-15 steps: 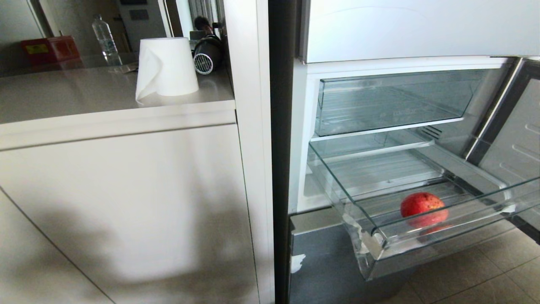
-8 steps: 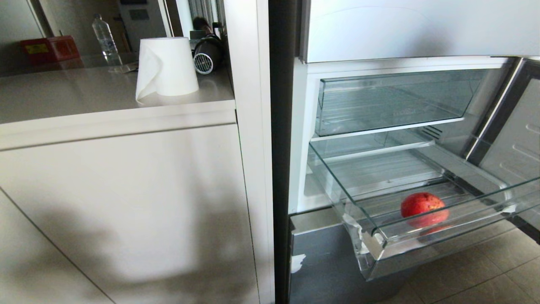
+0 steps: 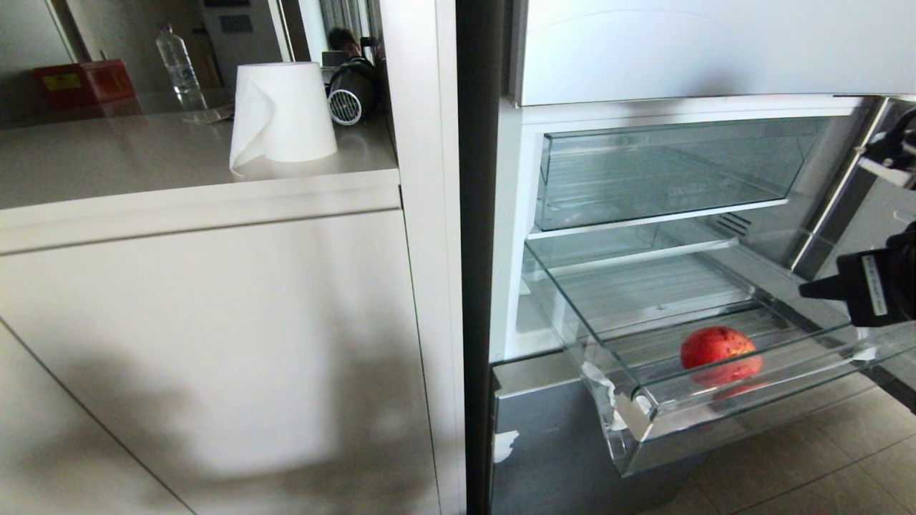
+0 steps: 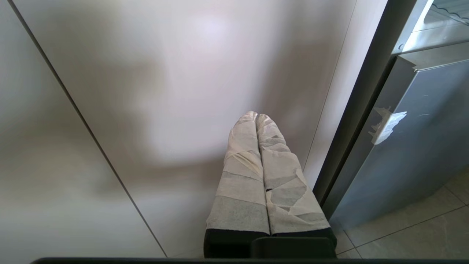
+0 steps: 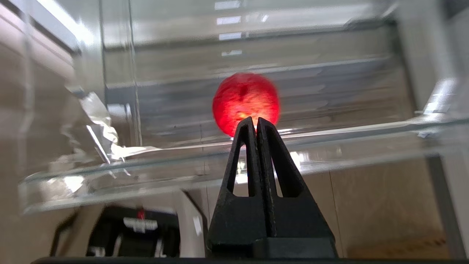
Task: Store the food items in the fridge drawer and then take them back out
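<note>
A glossy red round fruit (image 3: 718,348) lies inside the pulled-out clear fridge drawer (image 3: 715,418), near the middle of its front. White tape scraps (image 3: 605,397) cling to the drawer's front left corner. My right gripper (image 3: 806,290) reaches in from the right edge, shut and empty. It hangs above the drawer's right side, up and to the right of the fruit and apart from it. In the right wrist view the shut fingertips (image 5: 255,120) point at the fruit (image 5: 244,99), seen through the clear front wall (image 5: 348,146). My left gripper (image 4: 255,115), with taped fingers, is shut and parked by the cabinet panel.
A deeper clear drawer (image 3: 665,179) sits pushed in above the open one. The fridge door (image 3: 884,243) stands open on the right. A paper towel roll (image 3: 283,114) stands on the counter (image 3: 143,161) at left. Tiled floor (image 3: 787,465) lies below the drawer.
My right gripper has come into the head view from the right edge, above the drawer's right side. The fruit and drawer have not moved.
</note>
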Available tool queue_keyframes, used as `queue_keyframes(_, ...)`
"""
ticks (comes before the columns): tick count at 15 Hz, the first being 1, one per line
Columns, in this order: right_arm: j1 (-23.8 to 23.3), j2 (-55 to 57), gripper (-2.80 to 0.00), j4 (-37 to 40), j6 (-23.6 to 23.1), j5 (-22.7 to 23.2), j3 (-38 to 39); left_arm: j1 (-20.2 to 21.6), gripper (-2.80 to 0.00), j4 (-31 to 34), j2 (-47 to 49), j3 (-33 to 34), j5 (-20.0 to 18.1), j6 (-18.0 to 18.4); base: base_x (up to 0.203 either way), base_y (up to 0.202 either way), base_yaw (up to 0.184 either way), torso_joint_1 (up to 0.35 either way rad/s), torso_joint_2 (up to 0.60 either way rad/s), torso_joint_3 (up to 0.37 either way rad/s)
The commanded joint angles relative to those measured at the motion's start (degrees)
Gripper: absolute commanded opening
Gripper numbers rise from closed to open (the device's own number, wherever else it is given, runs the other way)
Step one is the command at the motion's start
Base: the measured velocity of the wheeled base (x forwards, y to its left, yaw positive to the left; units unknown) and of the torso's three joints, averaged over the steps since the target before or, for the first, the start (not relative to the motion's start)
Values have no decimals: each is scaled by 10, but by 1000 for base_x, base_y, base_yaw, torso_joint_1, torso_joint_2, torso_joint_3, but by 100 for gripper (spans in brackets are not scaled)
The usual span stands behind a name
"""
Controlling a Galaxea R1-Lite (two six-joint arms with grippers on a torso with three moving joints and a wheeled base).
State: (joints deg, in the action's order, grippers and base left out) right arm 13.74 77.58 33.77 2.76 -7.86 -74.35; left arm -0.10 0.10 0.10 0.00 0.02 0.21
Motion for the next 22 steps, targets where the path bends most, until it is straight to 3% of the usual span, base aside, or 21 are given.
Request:
queue_keyframes(1,8,60,-280,1,1,-2,-8,0,-280,0,0,0,0,0,0,0,0,0,0,0)
queue_keyframes(8,8,209,-280,1,17,-21,-99,0,-280,0,0,0,0,0,0,0,0,0,0,0)
queue_keyframes(14,-2,249,-280,7,21,-51,-133,0,-280,0,0,0,0,0,0,0,0,0,0,0)
queue_keyframes(18,-3,244,-280,96,21,-49,-164,0,-280,0,0,0,1,0,0,0,0,0,0,0)
queue_keyframes(22,-4,232,-280,125,20,-48,-165,0,-280,0,0,0,1,0,0,0,0,0,0,0)
